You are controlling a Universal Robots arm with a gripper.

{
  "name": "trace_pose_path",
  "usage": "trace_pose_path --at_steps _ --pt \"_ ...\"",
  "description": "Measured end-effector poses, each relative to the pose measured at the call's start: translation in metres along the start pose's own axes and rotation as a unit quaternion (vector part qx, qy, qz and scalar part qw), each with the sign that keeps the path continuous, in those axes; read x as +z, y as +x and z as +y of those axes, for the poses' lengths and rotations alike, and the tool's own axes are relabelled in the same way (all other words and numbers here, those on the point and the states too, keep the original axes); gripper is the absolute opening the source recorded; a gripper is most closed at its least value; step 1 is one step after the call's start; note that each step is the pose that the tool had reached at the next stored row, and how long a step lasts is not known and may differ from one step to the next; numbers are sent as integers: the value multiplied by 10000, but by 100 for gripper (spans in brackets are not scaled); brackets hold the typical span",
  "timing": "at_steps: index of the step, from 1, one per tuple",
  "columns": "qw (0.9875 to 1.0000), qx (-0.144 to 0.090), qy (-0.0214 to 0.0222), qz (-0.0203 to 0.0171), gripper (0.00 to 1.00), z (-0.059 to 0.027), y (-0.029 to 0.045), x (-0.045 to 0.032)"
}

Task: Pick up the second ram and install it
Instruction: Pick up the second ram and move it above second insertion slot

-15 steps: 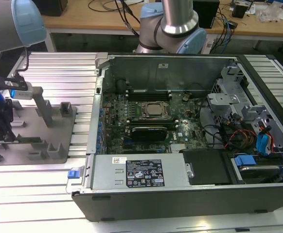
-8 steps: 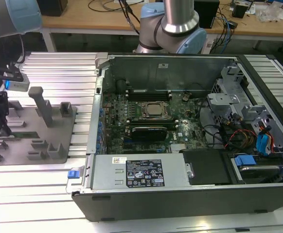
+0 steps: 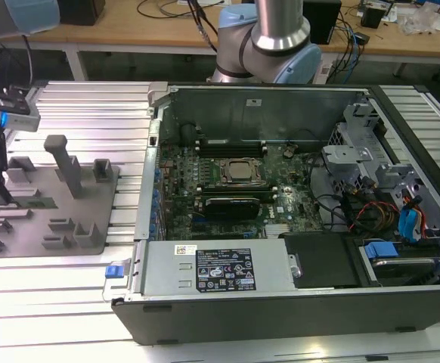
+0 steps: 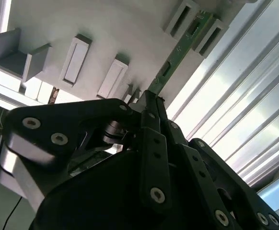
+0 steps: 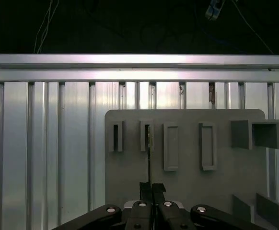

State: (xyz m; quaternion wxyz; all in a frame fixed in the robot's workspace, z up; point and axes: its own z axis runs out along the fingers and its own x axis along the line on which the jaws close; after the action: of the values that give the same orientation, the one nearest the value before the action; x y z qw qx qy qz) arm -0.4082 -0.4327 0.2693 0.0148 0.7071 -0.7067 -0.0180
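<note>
Ribbed metal tabletop (image 3: pixel 76 106), grey holder tray (image 3: pixel 91 204) at exterior view's left. Claw (image 5: pixel 151 188) seen clamped on second ram (image 5: pixel 149 153), w/ far end clear of tray. Lift already made; install in PC case (image 3: pixel 280 302) undone.

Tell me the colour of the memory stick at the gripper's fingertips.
Green with dark chips; the memory stick shows best in the second wrist view.
</note>
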Motion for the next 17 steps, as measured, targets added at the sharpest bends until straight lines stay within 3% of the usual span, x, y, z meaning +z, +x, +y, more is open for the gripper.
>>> trace_pose_path --at_steps 6,13,17 --pt "10000 0 0 0 9 8 -1 -172" --pt "10000 0 0 -1 9 12 -1 -256" --pt "10000 0 1 -1 9 19 -2 -405"
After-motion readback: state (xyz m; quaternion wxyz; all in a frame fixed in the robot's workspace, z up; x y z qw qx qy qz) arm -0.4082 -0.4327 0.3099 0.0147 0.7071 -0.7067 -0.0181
